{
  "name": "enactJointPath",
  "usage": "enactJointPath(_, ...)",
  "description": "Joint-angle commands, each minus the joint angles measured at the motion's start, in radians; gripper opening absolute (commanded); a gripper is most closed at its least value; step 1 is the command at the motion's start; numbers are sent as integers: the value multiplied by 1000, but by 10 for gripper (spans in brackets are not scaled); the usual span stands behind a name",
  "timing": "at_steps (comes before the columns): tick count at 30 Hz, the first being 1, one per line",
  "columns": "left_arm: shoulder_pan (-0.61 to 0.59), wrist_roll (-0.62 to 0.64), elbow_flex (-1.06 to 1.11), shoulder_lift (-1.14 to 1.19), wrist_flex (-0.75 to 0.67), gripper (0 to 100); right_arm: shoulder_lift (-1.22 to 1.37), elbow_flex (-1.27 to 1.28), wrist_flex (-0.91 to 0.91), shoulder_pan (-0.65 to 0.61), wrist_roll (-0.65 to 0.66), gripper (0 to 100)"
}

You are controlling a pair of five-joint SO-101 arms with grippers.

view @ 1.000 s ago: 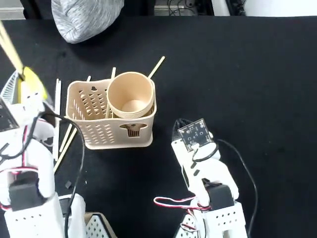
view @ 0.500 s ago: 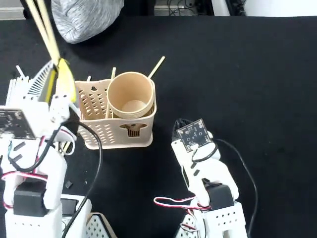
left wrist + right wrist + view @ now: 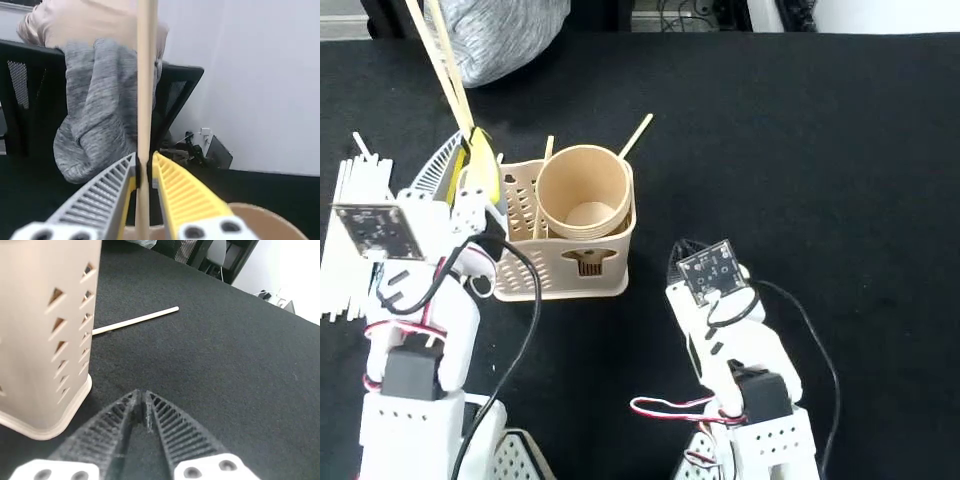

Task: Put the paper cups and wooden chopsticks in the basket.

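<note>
Change: Since the earlier frames the left arm has swung in from the table's left edge toward the basket [image 3: 560, 262], carrying its sticks along. The right arm has kept its place.
Left hand [image 3: 143, 162]: it has one ribbed white finger and one yellow. It is clamped on the held chopsticks [image 3: 146, 75], a pair that rises steeply out of the grip. In the high view it hangs at the basket's left rim.
Right hand [image 3: 141, 401]: its black ribbed fingers are pressed together on nothing, low over the table just beside a corner of the basket.
Basket: cream plastic and rectangular, with walls pierced by rows of small triangular slots. It stands on the table between the two hands.
Paper cup [image 3: 583, 190]: tan and round, it stands upright with its mouth up and fills the basket's right part.
Leaning stick [image 3: 546, 160]: pale wood, propped inside the basket just beside the cup, with its tip above the rim.
Loose chopstick [image 3: 135, 320]: thin, round pale wood, lying flat on the table behind the basket. One end is hidden by the basket's wall.
Table [image 3: 820, 150]: black and matte, with a fine felt-like nap.
Room: a white wall [image 3: 250, 75] stands behind. Beyond the table's far edge is a black mesh-backed chair [image 3: 20, 100] with a grey knit garment [image 3: 90, 115] draped over it.
</note>
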Motion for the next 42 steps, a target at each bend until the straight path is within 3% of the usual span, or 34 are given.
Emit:
enactJointPath(1,8,11,19,-8,-26,27,-88,-5,-3,12,12,16)
enactJointPath(10,12,9,154,-230,-25,30,-88,-4,-5,12,12,16)
enactJointPath(16,16,3,171,-371,64,30,-88,-4,-5,12,12,16)
enactJointPath(21,16,11,174,-379,86,116,-88,-4,-5,12,12,16)
enactJointPath(35,5,11,159,-387,92,116,-88,-4,-5,12,12,16)
enactJointPath(42,-185,-20,-139,-379,387,116,-88,-4,-5,12,12,16)
